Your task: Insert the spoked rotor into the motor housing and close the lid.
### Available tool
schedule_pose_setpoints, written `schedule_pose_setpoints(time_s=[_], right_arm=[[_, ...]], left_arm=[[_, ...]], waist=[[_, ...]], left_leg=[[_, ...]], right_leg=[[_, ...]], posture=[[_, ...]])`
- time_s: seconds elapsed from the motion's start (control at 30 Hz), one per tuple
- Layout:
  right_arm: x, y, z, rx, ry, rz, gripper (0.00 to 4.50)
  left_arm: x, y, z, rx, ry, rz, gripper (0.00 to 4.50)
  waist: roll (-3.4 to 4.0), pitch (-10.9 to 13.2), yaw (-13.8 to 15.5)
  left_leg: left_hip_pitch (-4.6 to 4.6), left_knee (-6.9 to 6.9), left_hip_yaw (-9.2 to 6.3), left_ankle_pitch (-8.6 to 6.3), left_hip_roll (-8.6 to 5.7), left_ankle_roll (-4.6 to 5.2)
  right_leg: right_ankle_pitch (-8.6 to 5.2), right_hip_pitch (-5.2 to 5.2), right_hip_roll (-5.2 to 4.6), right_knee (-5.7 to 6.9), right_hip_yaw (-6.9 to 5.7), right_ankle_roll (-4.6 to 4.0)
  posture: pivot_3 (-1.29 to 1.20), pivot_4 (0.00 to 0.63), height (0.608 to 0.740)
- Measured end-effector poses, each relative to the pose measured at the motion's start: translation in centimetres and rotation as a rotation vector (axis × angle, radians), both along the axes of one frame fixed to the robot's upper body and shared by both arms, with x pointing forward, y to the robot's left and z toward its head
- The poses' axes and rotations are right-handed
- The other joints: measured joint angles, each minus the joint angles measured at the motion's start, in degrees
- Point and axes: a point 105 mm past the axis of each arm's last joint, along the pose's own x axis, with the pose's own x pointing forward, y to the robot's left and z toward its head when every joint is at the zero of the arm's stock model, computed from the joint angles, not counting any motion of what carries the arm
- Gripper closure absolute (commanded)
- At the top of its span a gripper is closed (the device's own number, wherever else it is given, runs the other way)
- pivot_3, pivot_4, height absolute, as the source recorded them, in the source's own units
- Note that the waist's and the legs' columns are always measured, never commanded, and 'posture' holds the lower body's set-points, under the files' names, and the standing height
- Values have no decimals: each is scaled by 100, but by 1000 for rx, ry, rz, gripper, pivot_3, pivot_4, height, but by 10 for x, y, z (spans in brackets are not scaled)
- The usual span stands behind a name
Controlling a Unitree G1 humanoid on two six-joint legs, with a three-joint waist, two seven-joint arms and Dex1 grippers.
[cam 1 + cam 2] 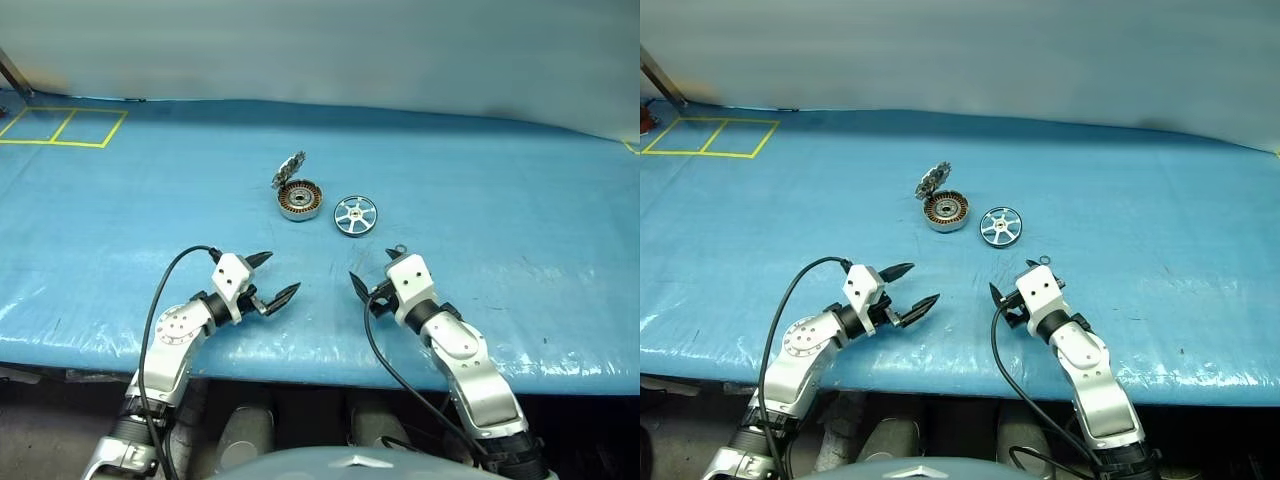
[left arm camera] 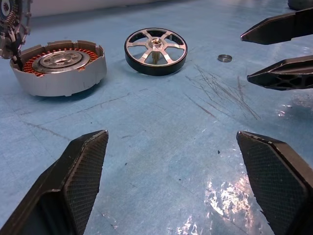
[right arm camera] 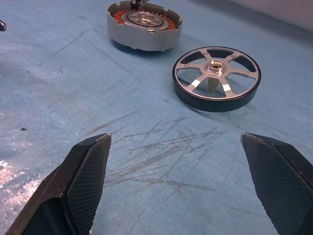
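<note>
The spoked rotor (image 1: 355, 215) lies flat on the blue table, silver spokes up and dark rim around. Just to its left stands the motor housing (image 1: 299, 200), a silver cup with copper windings showing. The lid (image 1: 289, 169) stands tilted up at the housing's far rim. My left gripper (image 1: 280, 275) is open and empty, hovering near the table's front, well short of the housing. My right gripper (image 3: 175, 138) is open too, empty, pointing toward the rotor (image 3: 216, 78) from the near side. Both open grippers are apart from the parts.
A small metal ring (image 2: 224, 58) lies on the table (image 1: 520, 200) close to the right gripper's fingers (image 2: 279, 73). Yellow tape squares (image 1: 60, 127) mark the far left corner. The table's front edge runs just under both wrists.
</note>
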Motion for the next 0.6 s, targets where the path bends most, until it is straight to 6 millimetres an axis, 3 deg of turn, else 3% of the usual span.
schedule_pose_setpoints(time_s=[0.6], right_arm=[[0, -2, -1, -15, -6, -24, 25]], left_arm=[[6, 3, -5, 13, -2, 1, 0]], waist=[[0, 0, 0]], left_leg=[[0, 1, -1, 0, 0, 0]], right_leg=[[0, 0, 0, 0, 0, 0]], posture=[[0, 150, 740]])
